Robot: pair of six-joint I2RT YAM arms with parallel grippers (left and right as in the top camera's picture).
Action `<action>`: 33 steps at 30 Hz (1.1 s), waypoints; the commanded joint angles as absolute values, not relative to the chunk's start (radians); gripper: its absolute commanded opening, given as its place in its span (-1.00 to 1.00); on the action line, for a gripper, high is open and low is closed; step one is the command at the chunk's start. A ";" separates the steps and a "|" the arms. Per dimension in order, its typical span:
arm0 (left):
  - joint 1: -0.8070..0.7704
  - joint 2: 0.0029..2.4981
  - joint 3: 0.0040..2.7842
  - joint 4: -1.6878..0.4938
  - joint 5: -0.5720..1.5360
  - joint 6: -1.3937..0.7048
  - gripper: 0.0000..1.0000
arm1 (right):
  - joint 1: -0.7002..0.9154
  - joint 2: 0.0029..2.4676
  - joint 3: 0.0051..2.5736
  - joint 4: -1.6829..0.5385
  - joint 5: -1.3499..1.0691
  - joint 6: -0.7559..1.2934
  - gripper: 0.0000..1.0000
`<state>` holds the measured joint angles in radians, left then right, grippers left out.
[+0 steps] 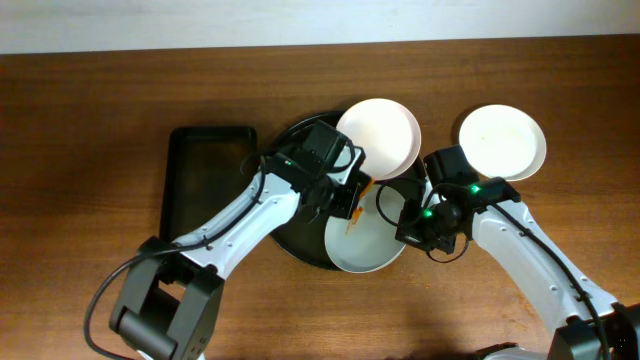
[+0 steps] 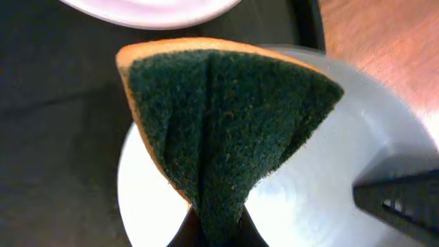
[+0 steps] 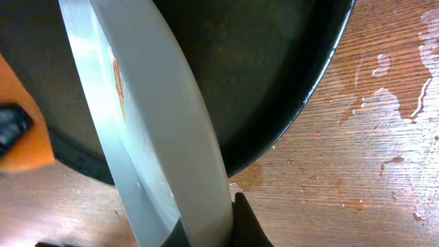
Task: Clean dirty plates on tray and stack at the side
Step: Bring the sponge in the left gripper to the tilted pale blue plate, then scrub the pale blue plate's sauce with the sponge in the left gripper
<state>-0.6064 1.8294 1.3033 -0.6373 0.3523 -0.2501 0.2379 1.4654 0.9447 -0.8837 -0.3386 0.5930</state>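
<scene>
Right hand [image 3: 208,221] pinches the tilted plate [image 3: 161,130] by its rim, left hand [image 2: 218,230] grips the sponge [image 2: 226,116]; stiff and likely slippery, the plate needs that firm rim hold

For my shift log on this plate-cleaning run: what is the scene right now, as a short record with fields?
left jaws: shut on orange sponge with green scouring face, over held plate
right jaws: shut on rim of white round plate bearing an orange smear
tray: large round black tray, under that plate
other plates: second white plate over tray's far rim; third white plate on wooden table, right of tray
table: wet patches beside tray
</scene>
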 commanded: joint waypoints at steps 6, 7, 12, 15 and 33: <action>-0.688 1.842 1.254 -0.670 0.371 -0.231 -1.00 | 0.234 1.482 0.952 -0.886 -0.304 0.581 -0.92; -0.690 1.846 1.234 -0.653 0.371 -0.231 -1.00 | 0.234 1.482 0.952 -0.886 -0.304 0.581 -0.92; -0.694 1.872 1.183 -0.582 0.371 -0.231 -1.00 | 0.234 1.482 0.952 -0.882 -0.307 0.581 -0.92; -0.694 1.919 1.157 -0.524 0.370 -0.247 -1.00 | 0.234 1.482 0.952 -0.882 -0.312 0.581 -0.92; -0.693 1.982 1.156 -0.262 0.147 -0.265 -1.00 | 0.235 1.482 0.952 -0.883 -0.330 0.581 -0.92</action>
